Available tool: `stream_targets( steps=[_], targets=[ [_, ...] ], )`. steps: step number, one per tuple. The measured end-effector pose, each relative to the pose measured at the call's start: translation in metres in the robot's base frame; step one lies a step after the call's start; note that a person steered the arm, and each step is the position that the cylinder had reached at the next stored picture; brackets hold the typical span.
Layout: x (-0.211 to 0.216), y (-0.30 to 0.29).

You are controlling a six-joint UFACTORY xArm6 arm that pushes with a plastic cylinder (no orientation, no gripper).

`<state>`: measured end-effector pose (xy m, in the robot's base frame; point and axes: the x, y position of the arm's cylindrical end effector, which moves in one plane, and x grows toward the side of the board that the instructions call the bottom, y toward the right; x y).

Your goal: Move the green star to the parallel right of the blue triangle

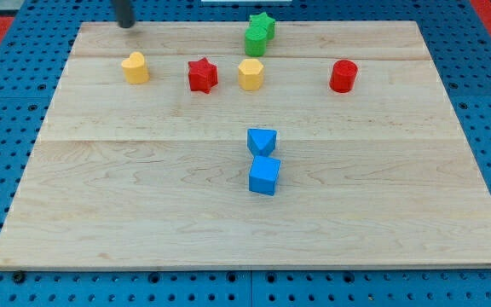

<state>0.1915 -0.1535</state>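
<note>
Tip moving over wooden bench top-left corner, nowhere near green star block or blue triangle block. End effector state: can't tell, plain rod only.

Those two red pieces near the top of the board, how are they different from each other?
The red star has pointed arms around its outline; the red cylinder is round and smooth-sided. The red star sits left of centre, between the yellow block at the view's left and the yellow hexagon; the red cylinder stands alone toward the view's right. Both share the same red and lie in one row. My tip is far from both.
</note>
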Motion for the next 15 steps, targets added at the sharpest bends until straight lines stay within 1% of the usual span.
stream_targets(
  steps=[1, 2, 3, 5, 6, 7, 8, 9, 10, 11, 12, 13, 14, 15],
  targets=[
    [0.0, 0.093],
    [0.001, 0.129],
    [0.001, 0.18],
    [0.05, 0.197],
    [0.03, 0.199],
    [0.002, 0.201],
    [0.001, 0.211],
    [0.001, 0.25],
    [0.014, 0.22],
    [0.031, 0.207],
    [0.056, 0.235],
    [0.028, 0.25],
    [0.045, 0.266],
    [0.082, 0.223]
  ],
)
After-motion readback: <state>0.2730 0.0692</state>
